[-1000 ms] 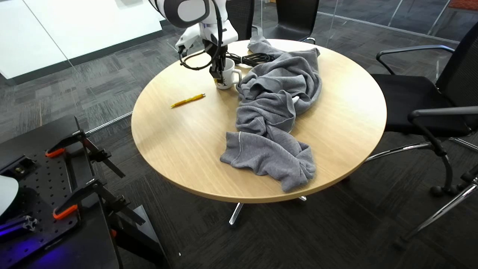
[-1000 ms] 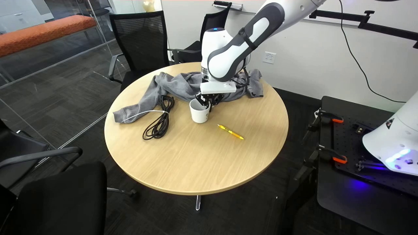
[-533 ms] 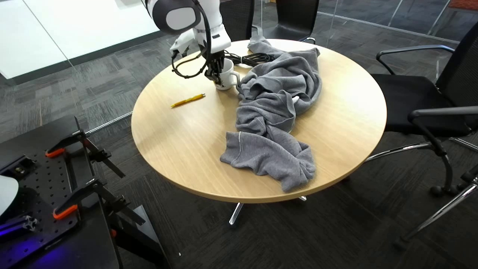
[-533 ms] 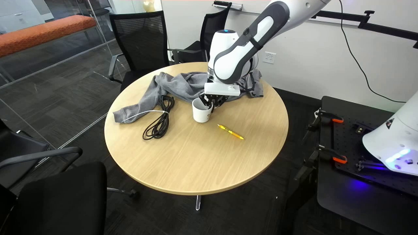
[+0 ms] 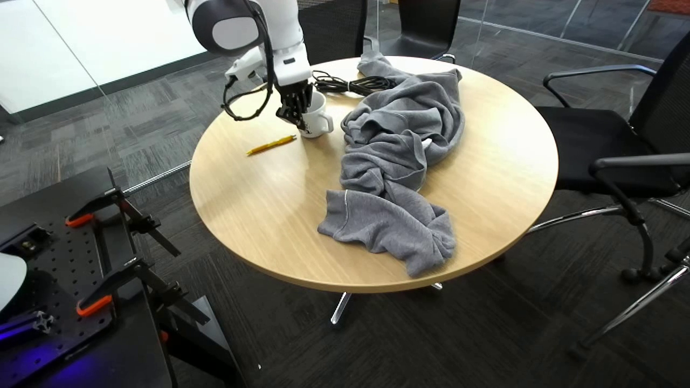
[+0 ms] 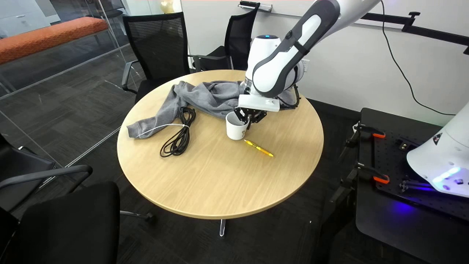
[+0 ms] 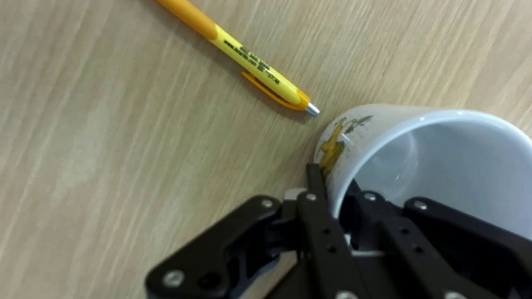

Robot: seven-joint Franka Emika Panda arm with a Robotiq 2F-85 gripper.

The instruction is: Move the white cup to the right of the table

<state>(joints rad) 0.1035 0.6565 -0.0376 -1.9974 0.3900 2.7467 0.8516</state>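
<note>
The white cup stands upright, at or just above the round wood-coloured table; I cannot tell whether it touches. It also shows in an exterior view and in the wrist view, with a yellow-brown print and its open mouth up. My black gripper is shut on the cup's wall, one finger inside the rim and one outside. The gripper shows in both exterior views on the cup's side away from the cable. The handle shows in only one exterior view.
A yellow pen lies close beside the cup, its silver end near the cup's base in the wrist view. A grey cloth stretches across the table. A coiled black cable lies nearby. Black chairs stand around.
My gripper and the cup have moved together, away from the cable and grey cloth and closer to the pen. The pen, cloth and cable have not moved.
</note>
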